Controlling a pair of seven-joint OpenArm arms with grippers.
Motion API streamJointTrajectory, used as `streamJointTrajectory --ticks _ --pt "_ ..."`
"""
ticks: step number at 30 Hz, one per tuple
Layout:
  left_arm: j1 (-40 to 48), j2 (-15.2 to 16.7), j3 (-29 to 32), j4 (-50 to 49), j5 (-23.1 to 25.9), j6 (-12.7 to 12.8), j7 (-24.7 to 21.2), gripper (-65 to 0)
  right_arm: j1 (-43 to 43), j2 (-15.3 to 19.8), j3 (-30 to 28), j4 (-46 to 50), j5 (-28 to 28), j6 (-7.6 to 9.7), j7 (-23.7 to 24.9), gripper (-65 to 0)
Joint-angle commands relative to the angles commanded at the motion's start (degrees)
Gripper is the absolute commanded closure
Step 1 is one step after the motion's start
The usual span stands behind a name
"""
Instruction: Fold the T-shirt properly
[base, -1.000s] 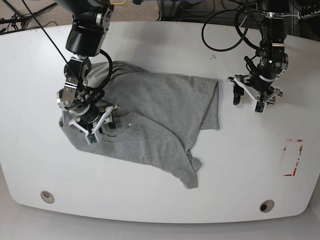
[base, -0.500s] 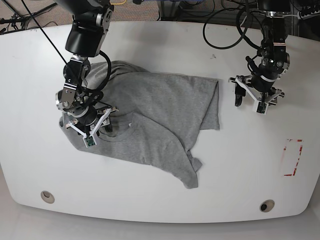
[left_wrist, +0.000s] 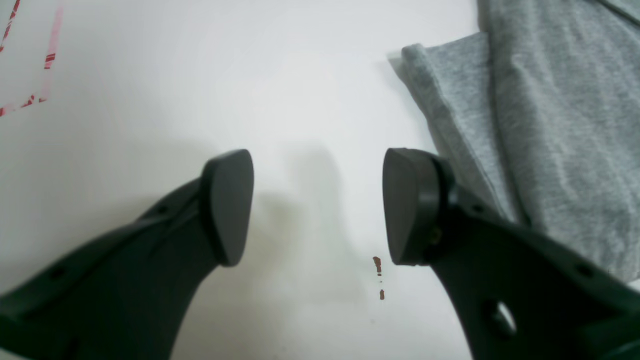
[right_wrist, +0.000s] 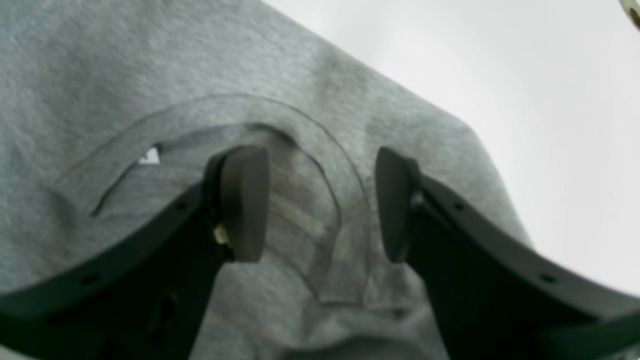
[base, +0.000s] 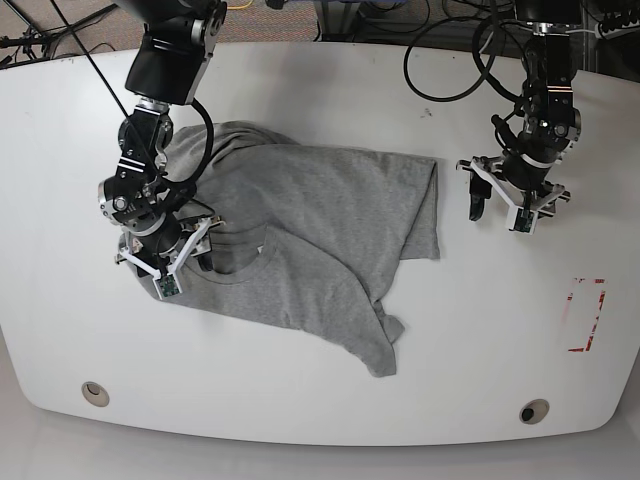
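The grey T-shirt lies crumpled on the white table, on the left half of it in the base view. Its body spreads from the far left toward the middle, one folded edge hangs down at the right side near the table's centre, and a narrow corner of cloth reaches toward the near edge.

The right gripper is low over the left part of the shirt, at the ribbed neck opening. In the right wrist view its two dark fingers stand apart, with the curved collar between them, and they do not pinch any cloth (a small white neck tag shows at the left of the collar). Whether the fingertips touch the fabric I cannot tell, because this view is a little blurred.

The left gripper is over bare table at the right of the shirt, close to its folded edge but apart from it. In the left wrist view its fingers are spread wide and hold nothing; only white table and two small reddish-brown spots are between them. The shirt's edge lies just beside the right finger. A red-striped tape outline marks the table at the far right of the base view.
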Motion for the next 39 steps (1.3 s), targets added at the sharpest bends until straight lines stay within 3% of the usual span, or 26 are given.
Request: streamJointTrajectory --ticks 13,23,26,39 --pt "-0.2 0.1 0.1 -0.4 0.0 0.0 0.0 -37.5 -2.1 1.4 0.0 -2.8 0.0 -0.09 0.3 -33.0" --pt "-0.1 0.1 0.2 -0.4 0.0 -0.1 0.0 -37.5 -0.4 2.6 0.1 -10.6 0.0 -0.44 5.7 -32.8" --pt "0.0 0.1 0.2 -0.4 0.0 -0.1 0.0 -37.5 0.0 3.4 0.8 -11.5 0.3 -1.41 5.9 -32.8" --pt "-0.1 0.1 0.2 -0.4 0.0 -0.2 0.0 -37.5 0.3 4.0 1.2 -11.5 0.1 -1.58 6.1 -32.7"
